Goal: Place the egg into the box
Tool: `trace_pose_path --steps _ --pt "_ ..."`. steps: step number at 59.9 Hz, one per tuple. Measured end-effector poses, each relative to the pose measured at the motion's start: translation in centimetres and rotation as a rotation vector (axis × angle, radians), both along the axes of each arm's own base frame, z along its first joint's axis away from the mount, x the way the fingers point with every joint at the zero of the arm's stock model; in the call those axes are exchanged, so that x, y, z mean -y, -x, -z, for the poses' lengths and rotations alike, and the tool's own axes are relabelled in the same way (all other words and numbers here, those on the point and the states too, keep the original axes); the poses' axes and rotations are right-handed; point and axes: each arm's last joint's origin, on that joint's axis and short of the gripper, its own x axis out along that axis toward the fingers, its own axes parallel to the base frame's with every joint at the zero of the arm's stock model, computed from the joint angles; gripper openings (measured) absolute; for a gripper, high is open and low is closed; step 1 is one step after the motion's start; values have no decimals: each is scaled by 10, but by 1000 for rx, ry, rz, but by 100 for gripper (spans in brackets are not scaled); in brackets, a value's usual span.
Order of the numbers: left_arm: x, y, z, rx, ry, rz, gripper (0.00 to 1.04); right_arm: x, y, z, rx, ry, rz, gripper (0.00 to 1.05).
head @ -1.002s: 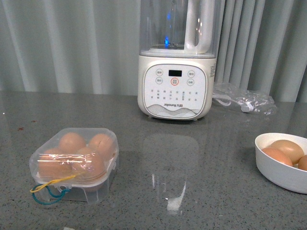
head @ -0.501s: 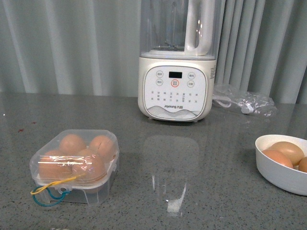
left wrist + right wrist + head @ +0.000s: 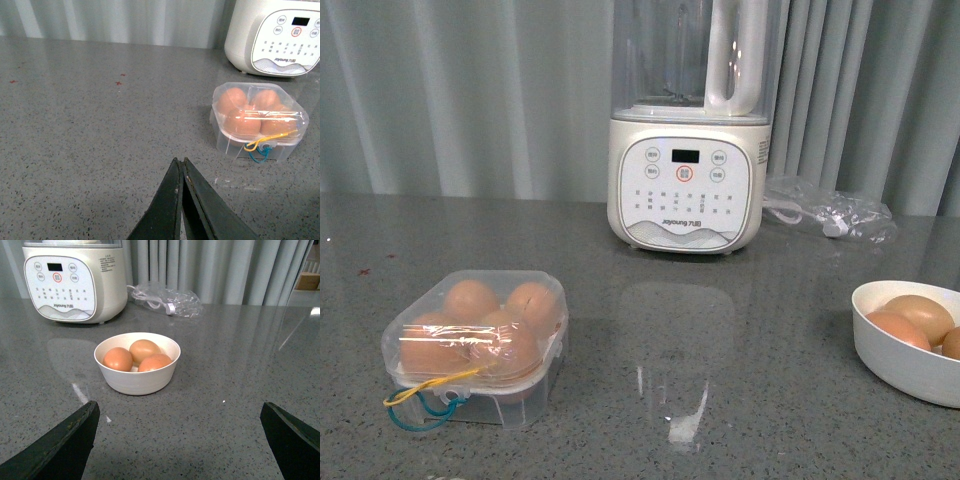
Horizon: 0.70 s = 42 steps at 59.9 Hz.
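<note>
The box [image 3: 475, 345] stands closed on the surface [image 3: 720, 400] with four eggs already inside, while the left tool [image 3: 181, 167] is clenched empty and the right tool [image 3: 180, 440] is spread wide before the bowl [image 3: 137, 382], so another egg [image 3: 118, 359] risks cracking against the lid.

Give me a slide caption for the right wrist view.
Open right gripper faces white bowl holding three brown eggs, blender base behind.

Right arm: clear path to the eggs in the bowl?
Probably yes. The right pincer is open and faces the white bowl; three eggs lie uncovered, with only bare countertop between.
</note>
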Motion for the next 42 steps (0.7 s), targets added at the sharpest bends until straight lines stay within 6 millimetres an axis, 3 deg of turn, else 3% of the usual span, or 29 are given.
trace_pose_path --steps 42 --pt "0 2 8 31 -3 0 4 0 0 0 0 0 0 98"
